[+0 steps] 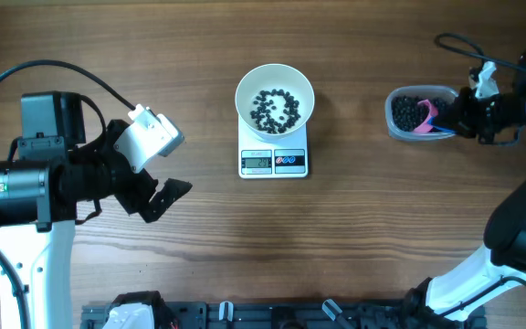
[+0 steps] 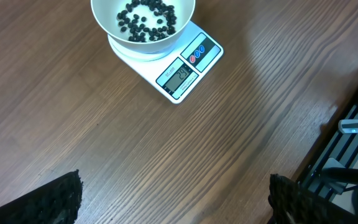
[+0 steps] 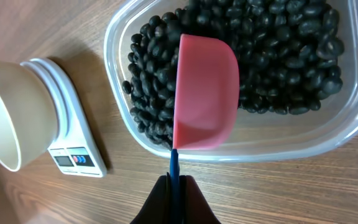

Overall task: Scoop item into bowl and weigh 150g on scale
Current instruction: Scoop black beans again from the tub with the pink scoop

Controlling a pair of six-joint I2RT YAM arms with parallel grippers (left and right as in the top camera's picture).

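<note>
Beans (image 1: 275, 108) barely line your bowl (image 1: 248, 84) at twelve; right pincer (image 3: 174, 186) clamps the scoop (image 3: 205, 93), left pincer (image 1: 158, 196) gapes empty; more scooping ahead.

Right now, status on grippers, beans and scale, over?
Left gripper open, apart from scale. Right gripper shut on scoop handle; pink scoop empty, in bean tub. Some beans in bowl on scale. Nothing between tub and bowl.

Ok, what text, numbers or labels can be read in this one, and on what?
Display on the scale: digits showing, too blurred to read.
Red and blue buttons beside it: any labels are too small to read.
Bowl, tub, scoop: no text visible.
Nothing can be quoted with confidence.
</note>
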